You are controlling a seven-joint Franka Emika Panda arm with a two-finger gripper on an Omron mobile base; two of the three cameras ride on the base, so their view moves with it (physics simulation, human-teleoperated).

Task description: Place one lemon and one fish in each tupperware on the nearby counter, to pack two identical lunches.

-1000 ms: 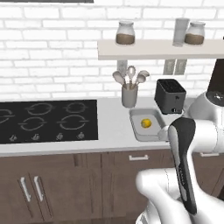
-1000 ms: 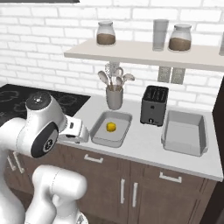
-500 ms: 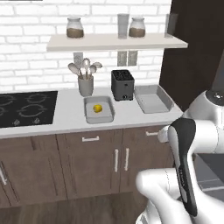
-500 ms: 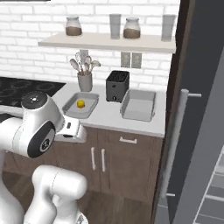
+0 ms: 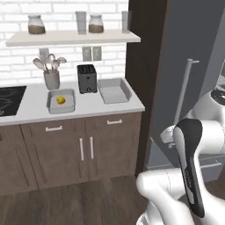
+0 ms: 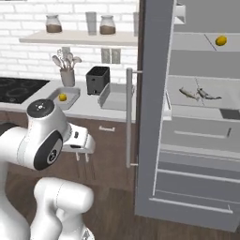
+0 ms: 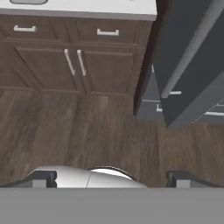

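Gripper (image 7: 111, 178): your jaws stand released, empty.
Lemon (image 5: 61, 100): in left tupperware (image 5: 51, 107).
Fish (image 6: 188, 94): fridge shelf, three o'clock.

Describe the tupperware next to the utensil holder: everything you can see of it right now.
The left tupperware is a shallow light-grey rectangular tub with rounded corners and a flared rim, looking like plastic. It sits flat on the white counter, in front of the utensil holder and left of the black toaster. One lemon lies inside it; no fish is in it yet. Nothing else touches it.
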